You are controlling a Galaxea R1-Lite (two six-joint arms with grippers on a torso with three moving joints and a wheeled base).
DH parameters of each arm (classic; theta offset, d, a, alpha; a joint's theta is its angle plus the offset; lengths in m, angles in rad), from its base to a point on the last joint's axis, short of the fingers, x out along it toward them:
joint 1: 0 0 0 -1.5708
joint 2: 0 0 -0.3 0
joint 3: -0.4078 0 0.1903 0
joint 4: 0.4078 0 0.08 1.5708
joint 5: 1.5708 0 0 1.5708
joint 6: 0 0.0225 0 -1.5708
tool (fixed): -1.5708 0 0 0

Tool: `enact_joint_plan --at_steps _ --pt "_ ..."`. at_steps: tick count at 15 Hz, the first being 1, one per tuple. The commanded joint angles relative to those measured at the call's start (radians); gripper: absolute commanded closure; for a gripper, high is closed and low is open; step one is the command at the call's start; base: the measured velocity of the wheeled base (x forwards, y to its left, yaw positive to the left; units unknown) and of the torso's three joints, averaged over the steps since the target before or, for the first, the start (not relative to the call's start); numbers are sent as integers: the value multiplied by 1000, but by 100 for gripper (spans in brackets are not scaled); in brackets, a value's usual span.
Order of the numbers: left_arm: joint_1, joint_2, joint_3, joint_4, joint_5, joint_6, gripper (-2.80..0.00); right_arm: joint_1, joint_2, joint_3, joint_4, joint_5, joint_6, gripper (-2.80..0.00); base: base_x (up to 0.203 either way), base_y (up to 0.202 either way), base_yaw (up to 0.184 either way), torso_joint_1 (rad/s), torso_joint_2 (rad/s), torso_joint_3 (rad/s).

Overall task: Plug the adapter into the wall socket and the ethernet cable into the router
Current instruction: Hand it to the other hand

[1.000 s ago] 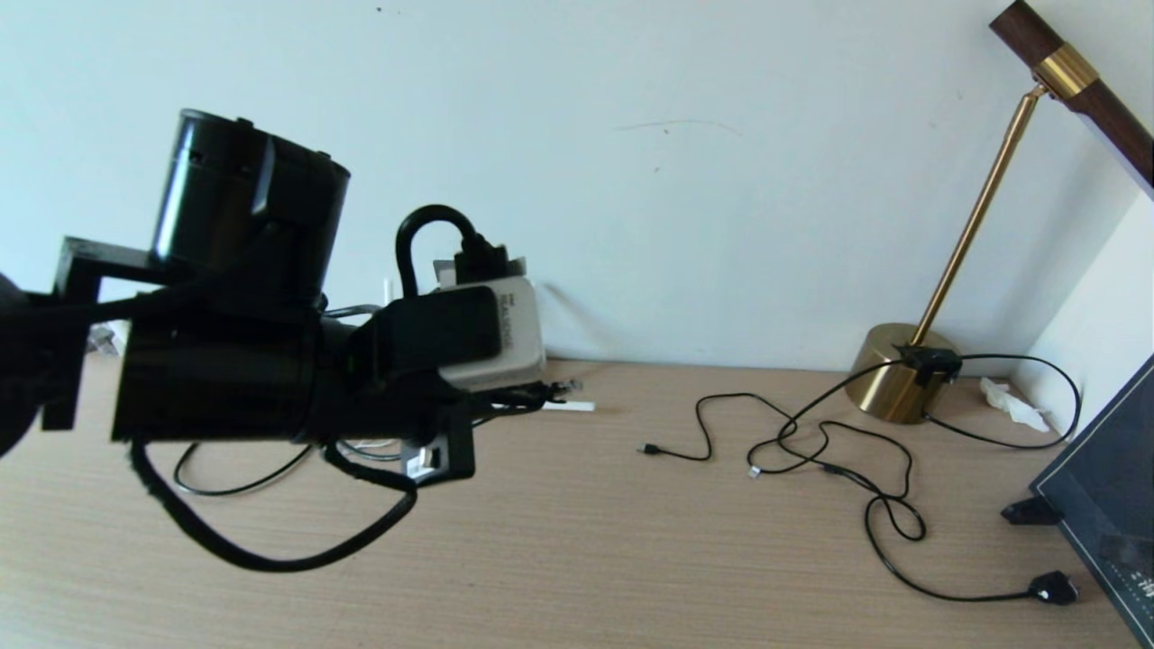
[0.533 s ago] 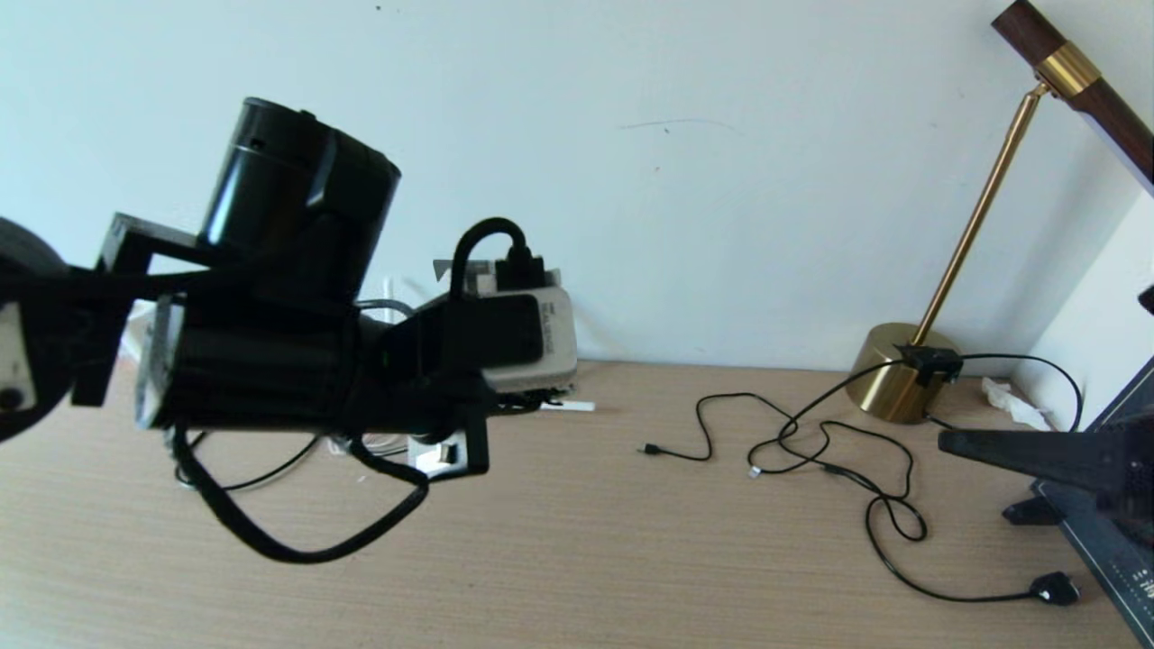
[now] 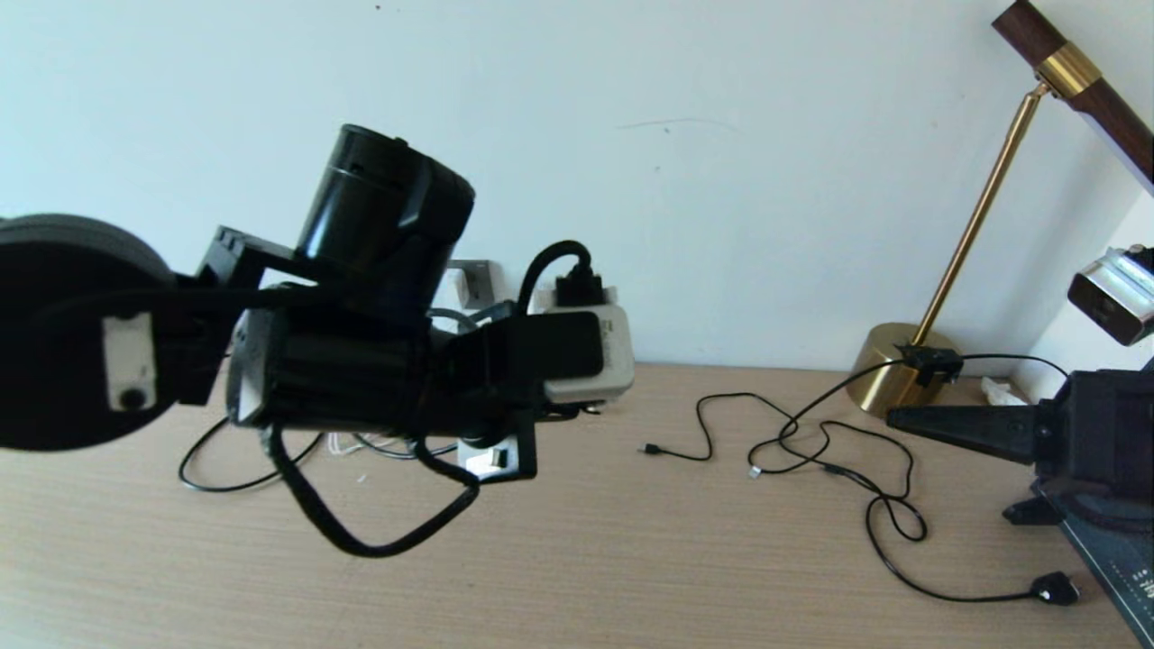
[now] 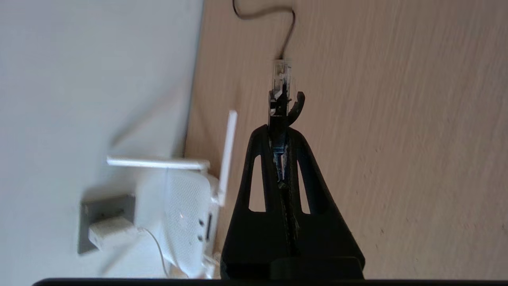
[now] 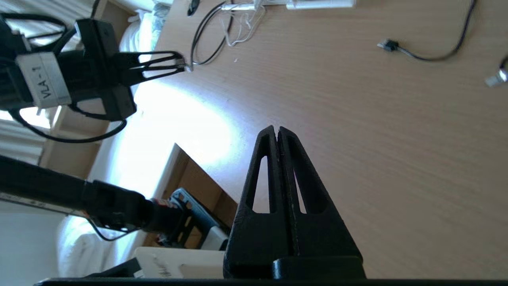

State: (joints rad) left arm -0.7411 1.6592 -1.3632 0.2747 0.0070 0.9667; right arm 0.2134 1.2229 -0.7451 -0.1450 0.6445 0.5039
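Observation:
My left gripper (image 4: 278,129) is shut on the ethernet cable's plug (image 4: 280,75); the clear tip sticks out past the fingertips, above the wooden desk. Beside it the white router (image 4: 186,222) leans at the wall, two stick antennas (image 4: 228,155) showing and small dark ports along its edge. The white adapter (image 4: 111,234) sits in the grey wall socket (image 4: 105,210), its thin white cord trailing to the router. In the head view my left arm (image 3: 361,379) covers the router; a corner of the socket (image 3: 471,281) shows. My right gripper (image 3: 897,418) hovers at the right, shut and empty.
A brass lamp (image 3: 902,370) stands at the back right. Thin black cords (image 3: 811,451) loop across the desk, ending in a small black plug (image 3: 1053,590). A dark panel (image 3: 1109,541) leans at the far right. The desk's near edge (image 5: 186,159) shows in the right wrist view.
My left arm has swung to the right across the head view, carrying the plug along. My right gripper has come into view from the right edge and moved leftward.

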Motion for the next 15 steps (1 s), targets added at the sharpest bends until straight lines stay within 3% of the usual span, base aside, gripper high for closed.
enact_joint_plan --at_steps 1,5,8,11,13,14,15 --pt "-19 77 -69 3 3 6 0 9 19 -2 -46 2 -5 0 0 0 0 0 0 0" --pt "-68 187 -185 1 29 14 0 9 46 45 -110 -2 -18 0 0 0 0 0 0 0" --pt "-81 248 -291 5 28 26 0 9 137 90 -290 3 -91 0 0 0 0 0 0 0" --pt "-103 287 -343 30 22 36 0 33 251 91 -442 4 -104 0 0 0 0 0 0 0" --pt "-115 300 -363 33 22 37 0 38 231 100 -450 4 -93 0 0 0 0 0 0 0" --pt "-120 302 -367 34 22 37 0 37 215 103 -446 2 -73 -280 0 0 0 0 0 0" --pt "-121 304 -367 34 21 35 0 37 194 109 -446 3 -61 -280 0 0 0 0 0 0"
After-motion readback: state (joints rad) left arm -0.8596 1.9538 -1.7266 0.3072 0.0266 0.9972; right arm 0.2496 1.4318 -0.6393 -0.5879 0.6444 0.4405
